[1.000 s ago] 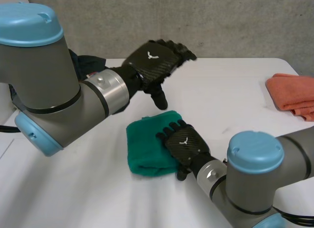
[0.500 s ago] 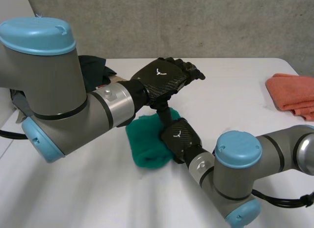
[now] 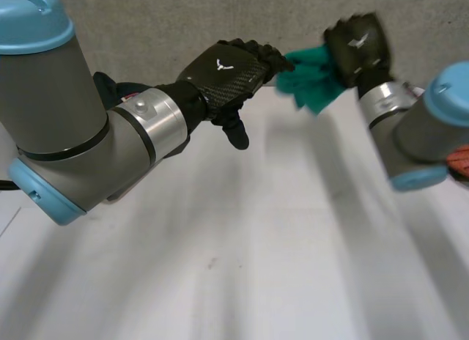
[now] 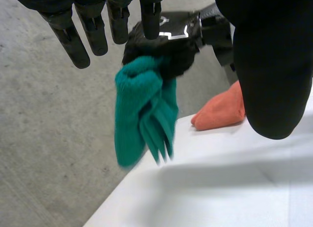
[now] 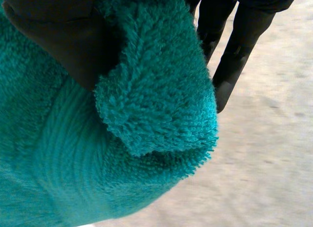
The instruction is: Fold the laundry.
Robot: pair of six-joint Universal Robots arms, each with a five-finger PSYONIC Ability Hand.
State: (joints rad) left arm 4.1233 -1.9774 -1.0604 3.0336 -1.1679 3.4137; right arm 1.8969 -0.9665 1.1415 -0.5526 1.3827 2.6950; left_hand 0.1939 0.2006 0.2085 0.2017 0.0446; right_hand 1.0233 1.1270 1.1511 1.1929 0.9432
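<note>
A folded green towel (image 3: 311,80) hangs in the air above the far side of the white table (image 3: 256,245). My right hand (image 3: 359,47) is shut on its upper end, fingers curled round the bunched cloth. In the left wrist view the towel (image 4: 142,114) dangles below the right hand (image 4: 166,36), just past my left hand's fingers (image 4: 73,36). My left hand (image 3: 220,76) is open, fingers straight, their tips close beside the towel and holding nothing. In the right wrist view my right hand (image 5: 63,36) is pressed into the towel's thick pile (image 5: 146,104).
A folded orange cloth (image 4: 220,109) lies near the table's far right corner, its edge (image 3: 458,160) showing under my right arm. A dark garment (image 3: 110,87) lies behind my left forearm at the back left.
My right hand has shut on the green towel and lifted it off the table's middle, up and to the far right. The left hand has stayed open, hovering in much the same place.
</note>
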